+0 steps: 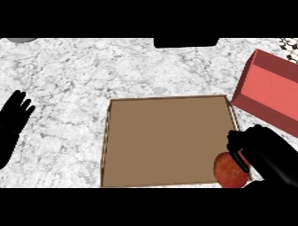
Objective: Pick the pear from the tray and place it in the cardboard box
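A reddish pear (227, 172) lies at the near right corner of the brown tray (105, 145), which sits in the middle of the marble counter. My right hand (272, 156) comes in from the lower right, its fingers curled over the pear's right side and top, hiding part of it. The cardboard box (278, 99), red-sided and tilted in the view, stands just right of the tray's far right corner, beyond the right hand. At the left edge my left hand (4, 132) rests open, fingers up, well apart from the tray.
A dark object (185, 43) sits at the counter's far edge in the middle, and a grey round thing (22, 40) shows at the far left. Bare marble lies between the left hand and the tray.
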Motion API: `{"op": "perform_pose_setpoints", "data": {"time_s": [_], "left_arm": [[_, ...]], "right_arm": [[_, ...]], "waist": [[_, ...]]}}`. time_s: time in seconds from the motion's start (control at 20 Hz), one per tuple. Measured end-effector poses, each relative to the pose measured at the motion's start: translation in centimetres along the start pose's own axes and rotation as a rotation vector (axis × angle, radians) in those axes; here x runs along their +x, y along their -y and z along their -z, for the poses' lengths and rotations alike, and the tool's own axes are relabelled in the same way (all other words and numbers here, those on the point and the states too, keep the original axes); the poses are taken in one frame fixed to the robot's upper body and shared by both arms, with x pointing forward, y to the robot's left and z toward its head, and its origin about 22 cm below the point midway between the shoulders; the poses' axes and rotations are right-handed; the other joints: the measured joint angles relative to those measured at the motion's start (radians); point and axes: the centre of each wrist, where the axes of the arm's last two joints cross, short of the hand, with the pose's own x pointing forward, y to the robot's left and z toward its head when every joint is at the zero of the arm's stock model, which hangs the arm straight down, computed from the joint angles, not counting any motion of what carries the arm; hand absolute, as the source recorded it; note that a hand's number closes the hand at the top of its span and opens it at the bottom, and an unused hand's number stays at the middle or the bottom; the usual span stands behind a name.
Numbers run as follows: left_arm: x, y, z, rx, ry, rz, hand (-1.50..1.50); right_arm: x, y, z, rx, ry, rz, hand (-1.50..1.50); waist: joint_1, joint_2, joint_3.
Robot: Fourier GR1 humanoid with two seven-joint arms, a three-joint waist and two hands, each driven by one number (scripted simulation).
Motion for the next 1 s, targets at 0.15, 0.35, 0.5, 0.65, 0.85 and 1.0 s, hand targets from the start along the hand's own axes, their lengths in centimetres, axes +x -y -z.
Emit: {"op": "perform_pose_setpoints", "data": {"time_s": [0.15, 0.35, 0.5, 0.65, 0.85, 1.0], "left_arm": [[0.0, 0.0, 0.2, 0.004, 0.003, 0.001, 0.0], [0.3, -0.1, 0.1, 0.006, -0.001, -0.003, 0.0], [0.4, 0.0, -0.1, -0.002, 0.004, 0.004, 0.0], [0.5, 0.1, 0.0, -0.006, 0.007, 0.008, 0.0], [0.6, 1.0, 0.6, -0.023, 0.001, 0.004, 0.0], [0.8, 1.4, 0.4, -0.038, 0.006, 0.004, 0.0]], "right_arm": [[0.2, 3.5, -2.4, -0.116, 0.032, 0.001, 1.5], [0.4, 7.4, -5.4, -0.27, 0.009, 0.031, 1.5], [-0.2, 10.2, -7.0, -0.37, -0.051, 0.047, 1.5], [-1.3, 12.2, -8.5, -0.442, -0.119, 0.066, 1.5], [-3.7, 14.6, -9.5, -0.509, -0.207, 0.089, 1.5], [-5.7, 16.2, -10.1, -0.519, -0.25, 0.086, 1.5]], "waist": [[-0.003, 0.001, 0.0], [-0.005, 0.0, 0.0], [0.004, 0.002, 0.0], [0.011, 0.005, 0.0], [0.025, 0.009, 0.0], [0.037, 0.011, -0.001]]}}
